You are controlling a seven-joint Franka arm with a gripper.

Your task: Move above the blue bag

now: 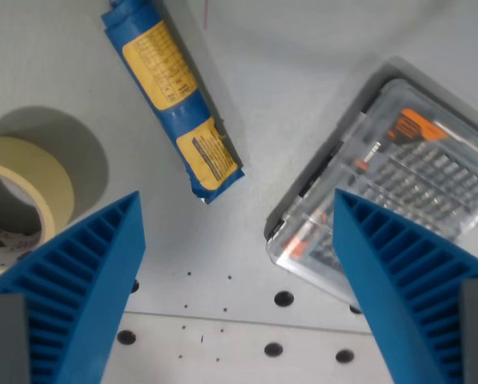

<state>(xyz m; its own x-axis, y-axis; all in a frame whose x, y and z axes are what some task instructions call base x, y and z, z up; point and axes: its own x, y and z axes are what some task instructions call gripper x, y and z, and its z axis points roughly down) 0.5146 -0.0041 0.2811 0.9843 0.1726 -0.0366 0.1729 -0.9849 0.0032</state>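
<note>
Hovering with gripper [237, 240] spread wide and empty, blue bag [170, 92] off at eleven o'clock, not yet centred.

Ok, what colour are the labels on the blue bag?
Yellow-orange labels with dark print, on the blue bag; clearest in the wrist view.

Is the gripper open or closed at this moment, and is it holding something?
Open and empty: the gripper has its two blue fingers spread far apart, with just table and a corner of the clear bit case between them.

One blue bag [171, 94], one roll of tape [21, 194], one clear bit case [399, 184] — three things on the table [303, 48].
</note>
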